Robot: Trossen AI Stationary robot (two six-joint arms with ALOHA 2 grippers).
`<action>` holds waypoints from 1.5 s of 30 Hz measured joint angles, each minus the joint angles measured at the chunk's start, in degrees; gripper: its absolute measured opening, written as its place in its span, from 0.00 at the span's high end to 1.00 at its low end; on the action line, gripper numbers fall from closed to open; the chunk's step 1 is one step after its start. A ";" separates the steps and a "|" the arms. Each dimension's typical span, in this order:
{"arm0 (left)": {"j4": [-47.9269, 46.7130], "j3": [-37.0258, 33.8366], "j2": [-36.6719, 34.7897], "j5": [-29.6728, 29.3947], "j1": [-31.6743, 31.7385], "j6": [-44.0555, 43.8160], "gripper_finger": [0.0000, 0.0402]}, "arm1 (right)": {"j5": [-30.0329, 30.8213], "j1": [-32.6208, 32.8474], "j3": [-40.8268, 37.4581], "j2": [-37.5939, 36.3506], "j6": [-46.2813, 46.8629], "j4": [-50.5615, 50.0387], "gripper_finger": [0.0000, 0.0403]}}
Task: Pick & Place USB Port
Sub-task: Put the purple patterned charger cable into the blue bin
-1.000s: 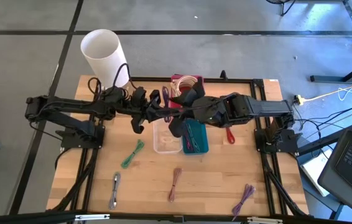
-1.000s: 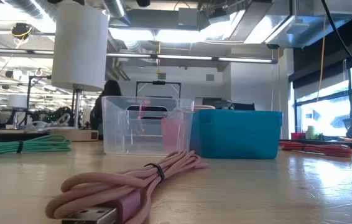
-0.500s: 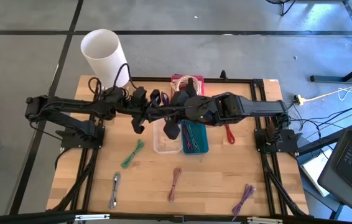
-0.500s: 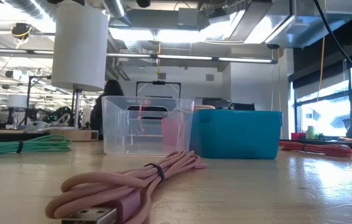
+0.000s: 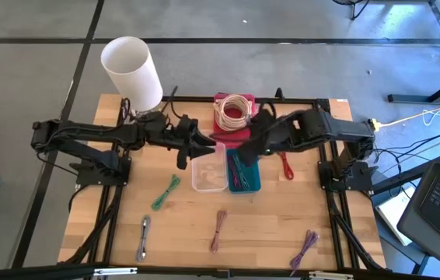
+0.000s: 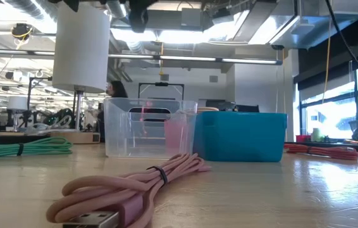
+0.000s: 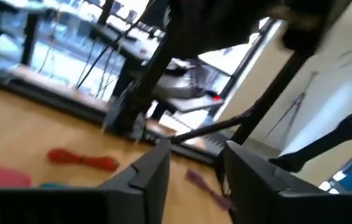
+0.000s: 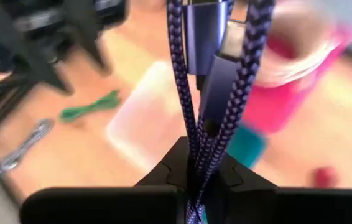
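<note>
My right gripper (image 8: 194, 173) is shut on a coiled purple braided USB cable (image 8: 208, 74), whose metal plugs stick out past the fingers. In the high view it hangs over the teal bin (image 5: 253, 185), with the clear bin (image 5: 208, 177) beside it. My left gripper (image 7: 191, 180) is open with nothing between its fingers. It hovers near the clear bin's far left corner (image 5: 194, 145). My right gripper pinches several strands of the folded cable bundle (image 8: 196, 146) between its two fingers. The fingers slant downward from the table's right side. The bundle runs on past the fingertips, lifted clear above the bins, with both plugs (image 8: 222, 81) at its free end.
A pink bin with a cream cable coil (image 5: 234, 113) stands at the far side, and a white cylinder (image 5: 130, 66) at the far left. Loose cables lie on the table: green (image 5: 165, 192), silver (image 5: 143, 237), pink (image 5: 218, 231), purple (image 5: 305, 249) and red (image 5: 286, 166).
My right gripper has drawn back from my left gripper toward the table's right edge, rolling and tipping its fingers downward, and has taken the purple cable with it. My left gripper has tipped to about level and stayed near the clear bin.
</note>
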 joint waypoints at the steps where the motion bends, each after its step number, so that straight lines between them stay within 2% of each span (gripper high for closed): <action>1: -0.65 0.00 -0.03 -0.75 0.08 0.08 0.61 | -2.85 0.09 -2.20 -0.31 0.67 2.27 0.95; 5: -0.72 0.00 -0.14 -2.96 0.45 3.15 0.54 | -13.28 0.28 -10.48 0.26 2.45 7.75 0.95; 10: -0.79 0.00 -0.14 -2.78 0.47 3.47 0.51 | -23.36 -3.22 -26.19 1.12 3.14 11.00 0.95; 17: -1.15 0.00 -1.42 -2.77 0.47 4.26 0.53 | -32.36 -7.40 -43.35 1.05 0.95 30.36 0.95; 22: -1.18 0.00 -3.85 -2.56 0.47 4.29 0.54 | -34.32 -10.18 -50.98 1.03 -0.36 41.58 0.95; 26: -1.15 0.00 -5.58 -2.81 0.47 4.30 0.54 | -34.48 -11.89 -54.85 1.03 -0.97 45.88 0.95; 35: -1.22 0.00 -6.65 -2.90 0.47 4.31 0.54 | -33.87 -14.29 -63.36 1.01 -1.62 53.61 0.95; 45: -1.18 0.00 -6.65 -3.10 0.47 4.33 0.54 | -33.57 -15.79 -66.81 0.96 -1.44 57.65 0.95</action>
